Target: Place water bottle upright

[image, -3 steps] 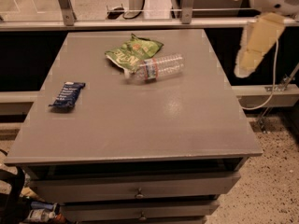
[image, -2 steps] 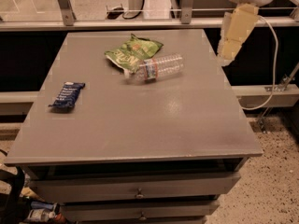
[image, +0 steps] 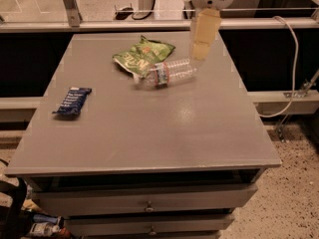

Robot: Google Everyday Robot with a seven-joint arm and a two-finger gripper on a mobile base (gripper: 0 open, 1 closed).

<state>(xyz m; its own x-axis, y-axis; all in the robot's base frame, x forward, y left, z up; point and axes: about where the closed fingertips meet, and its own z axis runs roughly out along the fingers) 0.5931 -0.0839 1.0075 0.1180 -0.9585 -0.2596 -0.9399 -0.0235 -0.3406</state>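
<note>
The water bottle [image: 167,73] is clear ribbed plastic with a blue, red and white label band. It lies on its side on the grey table [image: 149,133], at the back middle, with its cap end pointing left. My gripper [image: 201,49] hangs from the cream arm above the back of the table. It is just above and to the right of the bottle's base end and holds nothing that I can see.
A green crinkled snack bag [image: 142,54] lies right behind the bottle and touches it. A dark blue packet [image: 73,101] lies near the left edge. A railing runs behind the table. A cable [image: 291,73] hangs at the right. Drawers [image: 147,203] sit under the tabletop.
The arm and gripper have swung left, from beyond the table's right edge to over the table beside the bottle's right end. The bottle, bag and packet have not moved.
</note>
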